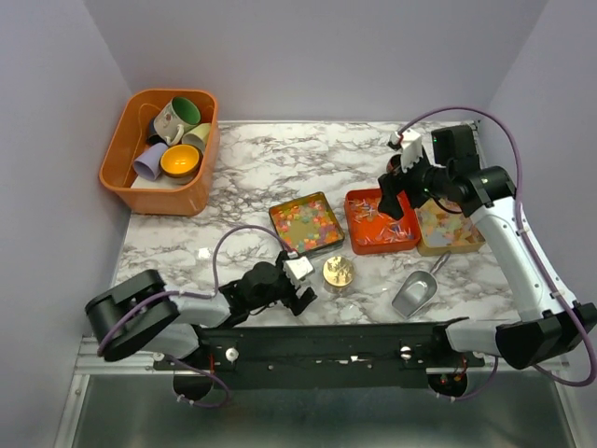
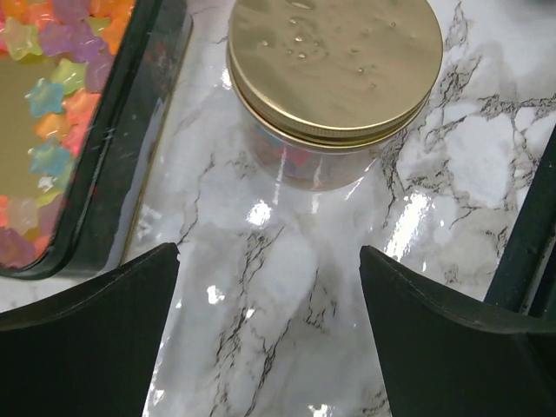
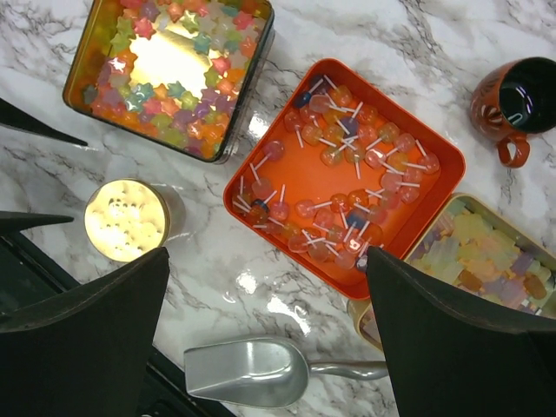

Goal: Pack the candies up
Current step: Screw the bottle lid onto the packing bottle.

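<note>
**Both jaws spread, nothing held**

Left gripper (image 2: 269,334) gapes empty, with the gold-lidded jar (image 2: 334,78) at its 12 o'clock. Right gripper (image 3: 269,339) is released above the orange tray (image 3: 287,174). The candies (image 1: 312,219) sit in tins mid-table. They look tiny, light and slippery, so probably scoop them, taking the scoop (image 3: 252,372) by its handle.

Bright, even light from above casts only soft, short shadows in the overhead view, while close up white glare dots the glossy worktop (image 3: 208,295) and washes out the gold lid (image 3: 126,221), though the candies (image 3: 195,139) stay sharp.
</note>
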`<state>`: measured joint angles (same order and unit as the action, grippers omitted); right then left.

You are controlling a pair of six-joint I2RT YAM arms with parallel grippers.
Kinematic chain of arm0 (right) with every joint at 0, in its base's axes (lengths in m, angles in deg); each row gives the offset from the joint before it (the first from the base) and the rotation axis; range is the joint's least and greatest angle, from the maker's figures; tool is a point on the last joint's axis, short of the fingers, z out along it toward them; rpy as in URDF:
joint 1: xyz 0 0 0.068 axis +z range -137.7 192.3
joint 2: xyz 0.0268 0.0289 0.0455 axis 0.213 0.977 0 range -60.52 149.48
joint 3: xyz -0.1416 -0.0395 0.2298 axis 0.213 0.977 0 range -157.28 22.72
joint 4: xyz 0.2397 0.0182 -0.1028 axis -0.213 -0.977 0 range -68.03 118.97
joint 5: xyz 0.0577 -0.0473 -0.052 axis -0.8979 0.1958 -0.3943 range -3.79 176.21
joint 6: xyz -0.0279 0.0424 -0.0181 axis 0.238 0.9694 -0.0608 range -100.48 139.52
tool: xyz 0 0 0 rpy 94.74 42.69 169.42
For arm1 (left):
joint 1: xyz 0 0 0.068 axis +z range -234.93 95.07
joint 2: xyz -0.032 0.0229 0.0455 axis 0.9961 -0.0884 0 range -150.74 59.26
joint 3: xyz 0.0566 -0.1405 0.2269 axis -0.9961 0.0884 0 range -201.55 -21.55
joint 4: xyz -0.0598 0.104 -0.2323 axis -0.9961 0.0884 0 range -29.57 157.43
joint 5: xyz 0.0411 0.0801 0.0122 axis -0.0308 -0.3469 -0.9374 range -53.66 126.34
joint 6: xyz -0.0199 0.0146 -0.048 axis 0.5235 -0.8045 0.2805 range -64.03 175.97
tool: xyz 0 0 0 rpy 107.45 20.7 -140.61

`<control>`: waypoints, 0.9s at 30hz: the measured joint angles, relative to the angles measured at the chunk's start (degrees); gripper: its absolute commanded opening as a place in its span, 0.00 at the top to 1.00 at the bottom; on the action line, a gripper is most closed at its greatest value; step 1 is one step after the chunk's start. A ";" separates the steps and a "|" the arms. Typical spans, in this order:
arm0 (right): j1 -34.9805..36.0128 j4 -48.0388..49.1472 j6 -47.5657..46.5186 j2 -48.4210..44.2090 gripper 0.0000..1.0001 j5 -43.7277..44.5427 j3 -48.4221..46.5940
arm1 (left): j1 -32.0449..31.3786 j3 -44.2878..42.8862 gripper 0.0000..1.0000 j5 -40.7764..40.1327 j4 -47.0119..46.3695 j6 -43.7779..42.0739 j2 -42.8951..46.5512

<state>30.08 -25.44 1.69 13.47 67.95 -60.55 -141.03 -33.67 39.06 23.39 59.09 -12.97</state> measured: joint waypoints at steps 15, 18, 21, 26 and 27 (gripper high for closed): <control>-1.25 -5.53 -26.95 1.68 0.12 -12.11 18.95 | -4.42 -6.34 0.08 0.66 -37.79 -2.05 -34.86; -0.50 -5.55 -33.90 1.88 0.12 -12.96 21.33 | -4.85 -7.43 0.13 0.63 -40.19 -2.03 -37.27; 0.70 -5.68 -38.42 2.01 0.12 -13.81 21.75 | -4.98 -7.74 0.24 0.68 -41.38 -1.90 -38.27; 6.58 -5.66 -48.39 4.22 0.12 -17.35 21.73 | -5.16 -7.54 0.47 0.87 -41.75 -1.57 -38.36; 7.45 -5.60 -49.55 4.70 0.12 -17.62 21.73 | -5.16 -7.54 0.51 0.96 -41.75 -1.57 -38.36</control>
<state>37.53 -31.04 -47.86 18.17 50.33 -38.82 -146.18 -41.21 40.02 -18.35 57.52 -51.33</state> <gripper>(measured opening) 0.879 0.828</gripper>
